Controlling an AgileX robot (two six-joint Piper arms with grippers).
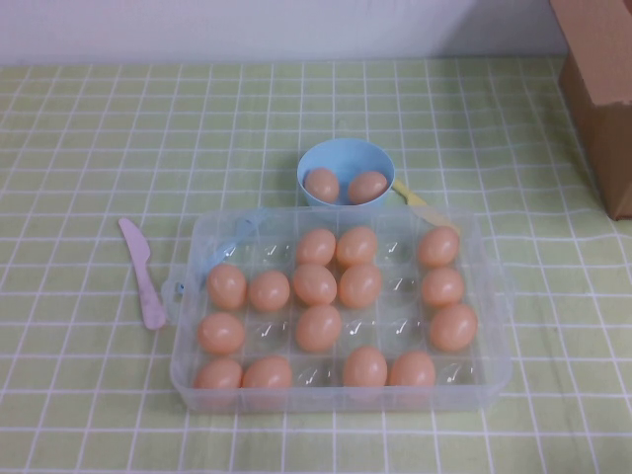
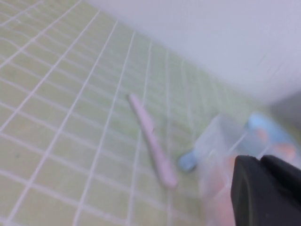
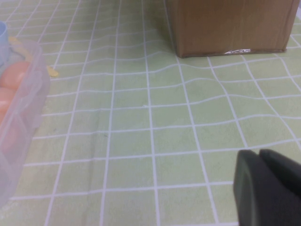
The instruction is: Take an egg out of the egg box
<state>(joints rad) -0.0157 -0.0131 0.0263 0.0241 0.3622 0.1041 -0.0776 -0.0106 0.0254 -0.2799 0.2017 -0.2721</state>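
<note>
The clear plastic egg box (image 1: 494,296) lies open-topped at the table's centre, with several orange-tan eggs in its cups, one of them (image 1: 318,328) near the middle. Some cups are bare. Neither arm shows in the high view. In the left wrist view my left gripper (image 2: 261,161) is shut and empty, off the box's left side, with the blurred box (image 2: 221,141) just beyond it. In the right wrist view my right gripper (image 3: 258,153) is shut and empty above the tablecloth, to the right of the box (image 3: 19,122).
A light-blue bowl (image 1: 346,168) with two eggs stands just behind the box, a yellow piece (image 1: 410,195) at its right. A pink plastic knife (image 1: 143,272) lies left of the box. A brown cardboard box (image 1: 602,89) stands at the back right.
</note>
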